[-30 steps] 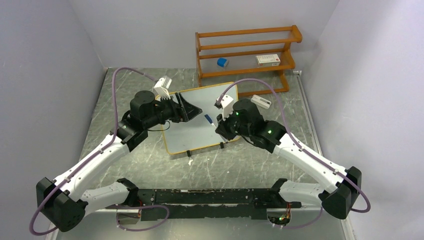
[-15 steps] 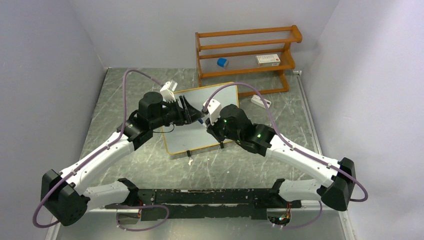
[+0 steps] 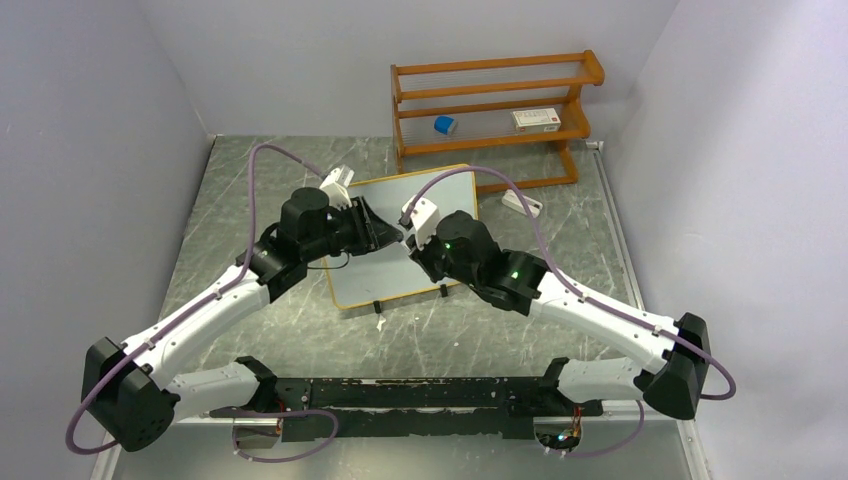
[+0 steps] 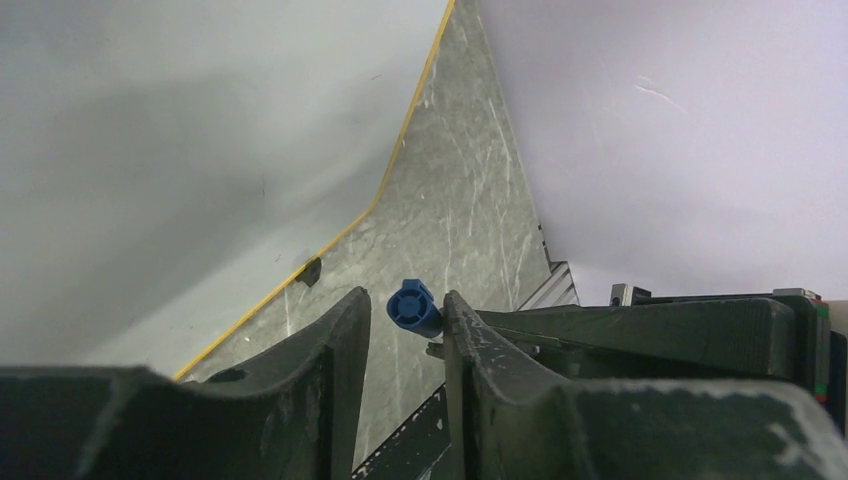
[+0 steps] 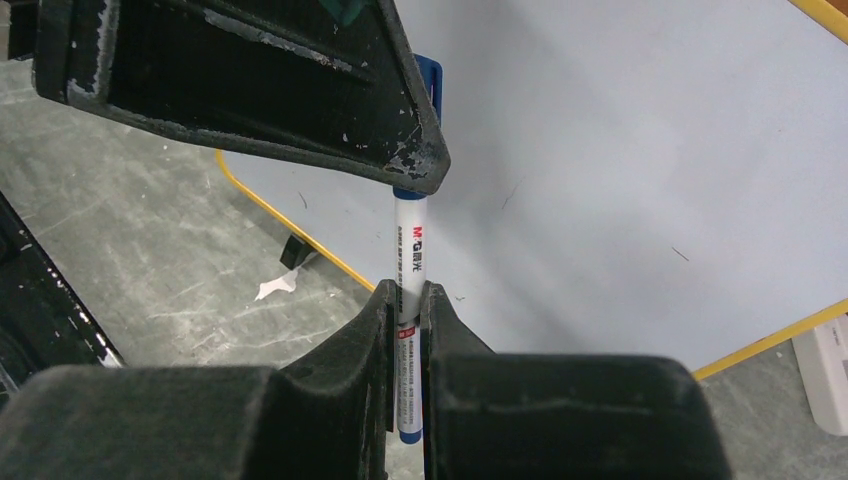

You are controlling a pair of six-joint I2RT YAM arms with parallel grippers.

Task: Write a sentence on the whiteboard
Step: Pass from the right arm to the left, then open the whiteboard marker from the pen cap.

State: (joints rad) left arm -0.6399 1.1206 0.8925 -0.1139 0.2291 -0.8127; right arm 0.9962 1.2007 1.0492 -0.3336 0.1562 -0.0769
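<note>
Marker (image 5: pixel 410 245) held, whiteboard (image 5: pixel 620 150) just below the grippers.
The right gripper (image 5: pixel 405 300) squeezes its white body; the left gripper (image 4: pixel 402 300) sits loose around the blue cap (image 4: pixel 413 308), not pinching.

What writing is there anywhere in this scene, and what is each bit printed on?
"M&G": on the white barrel of the marker, which the right hand grips.
Smaller print lower on the same barrel: too blurred to read.
Red-marked label on the white box on the wooden shelf: too small to read.
On the whiteboard: no writing shows.
</note>
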